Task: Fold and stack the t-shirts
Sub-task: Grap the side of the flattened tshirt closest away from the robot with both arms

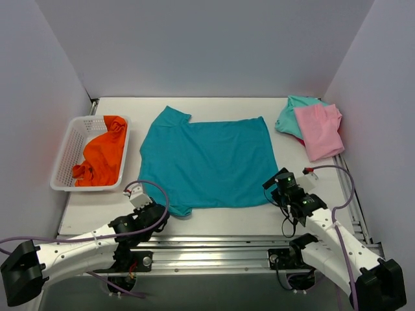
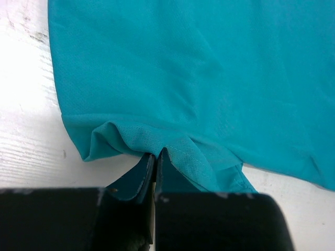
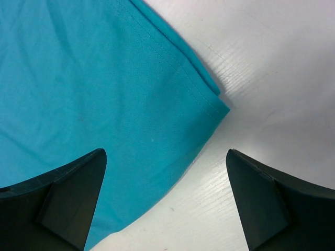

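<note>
While the left gripper (image 2: 156, 157) clamps the near-left hem of the teal shirt (image 1: 207, 162) spread at the centre of the worktop (image 1: 97, 207), lower the open right gripper (image 3: 166, 154) squarely over its near-right corner, spanning both layers before closing.

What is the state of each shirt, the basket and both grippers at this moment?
Blue shirt: spread flat on the table.
Orange shirt: crumpled in the basket.
Basket: holds the orange shirt.
Pink shirt: folded, lying partly on the green shirt.
Green shirt: partly under the pink shirt.
Left gripper: shut on the blue shirt's near edge.
Right gripper: open, above the blue shirt's near right corner.
</note>
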Motion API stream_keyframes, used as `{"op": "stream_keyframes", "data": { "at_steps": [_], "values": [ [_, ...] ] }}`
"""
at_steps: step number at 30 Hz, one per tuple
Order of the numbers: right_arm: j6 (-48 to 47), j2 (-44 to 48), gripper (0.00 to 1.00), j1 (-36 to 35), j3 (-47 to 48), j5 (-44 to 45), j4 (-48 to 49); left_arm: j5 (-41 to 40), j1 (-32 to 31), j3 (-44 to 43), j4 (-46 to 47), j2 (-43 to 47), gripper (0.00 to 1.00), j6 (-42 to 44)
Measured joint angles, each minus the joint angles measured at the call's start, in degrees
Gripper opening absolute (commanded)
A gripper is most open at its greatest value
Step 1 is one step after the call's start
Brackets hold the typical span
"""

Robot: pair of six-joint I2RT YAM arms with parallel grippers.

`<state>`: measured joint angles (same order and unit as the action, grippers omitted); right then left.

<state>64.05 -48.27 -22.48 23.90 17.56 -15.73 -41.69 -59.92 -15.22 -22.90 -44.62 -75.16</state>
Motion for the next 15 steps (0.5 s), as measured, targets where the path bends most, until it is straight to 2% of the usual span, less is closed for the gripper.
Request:
{"op": "stream_keyframes", "data": {
  "at_steps": [6,11,14,15],
  "values": [
    [3.2,3.3,0.89,0.0,-3.4,-0.1,-0.3,3.2,5.3,0.8,3.0,0.0,0.02,3.4],
    [3.4,-4.5,0.85,0.3,-3.9,-1.5,3.4,5.1,7.1,1.3,4.1,0.0,0.02,4.9],
    [2.9,-9.2,0.76,0.5,-3.3,-1.6,7.5,5.8,7.5,1.5,4.2,0.0,0.02,5.3],
    [2.4,-10.3,0.69,0.6,-3.1,-1.6,8.6,6.0,7.6,1.6,4.3,0.1,0.02,5.3]
  ]
}}
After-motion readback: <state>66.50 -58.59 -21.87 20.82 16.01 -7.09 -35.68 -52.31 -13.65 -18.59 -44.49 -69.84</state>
